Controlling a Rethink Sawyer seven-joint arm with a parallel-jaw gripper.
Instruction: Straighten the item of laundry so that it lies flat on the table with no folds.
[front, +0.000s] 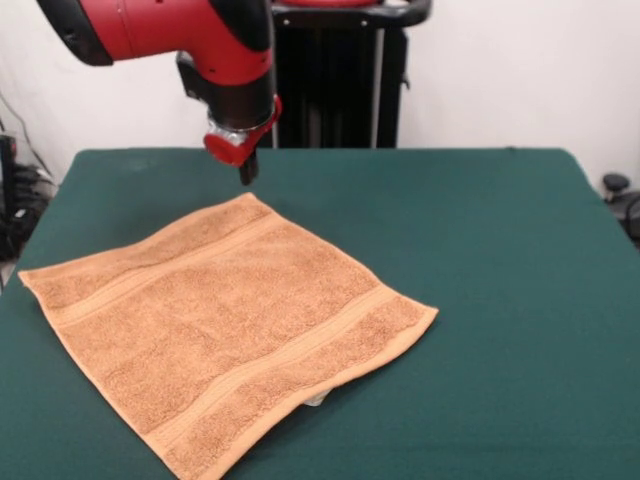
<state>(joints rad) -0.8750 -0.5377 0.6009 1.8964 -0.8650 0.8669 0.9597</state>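
Note:
The orange-tan terry towel (225, 325) lies spread out on the dark green table (480, 260), left of centre, turned like a diamond. Two woven bands run across it near opposite edges. A bit of white tag (315, 400) peeks from under its near right edge. I see no folds on it. My gripper (247, 174) hangs from the red and black arm just above the towel's far corner, a little clear of the cloth. Its dark fingers look pressed together and hold nothing.
The black pedestal (335, 80) stands behind the table's far edge. Cables and dark gear (20, 195) sit off the table's left side, and a small dark object (617, 185) off its right side.

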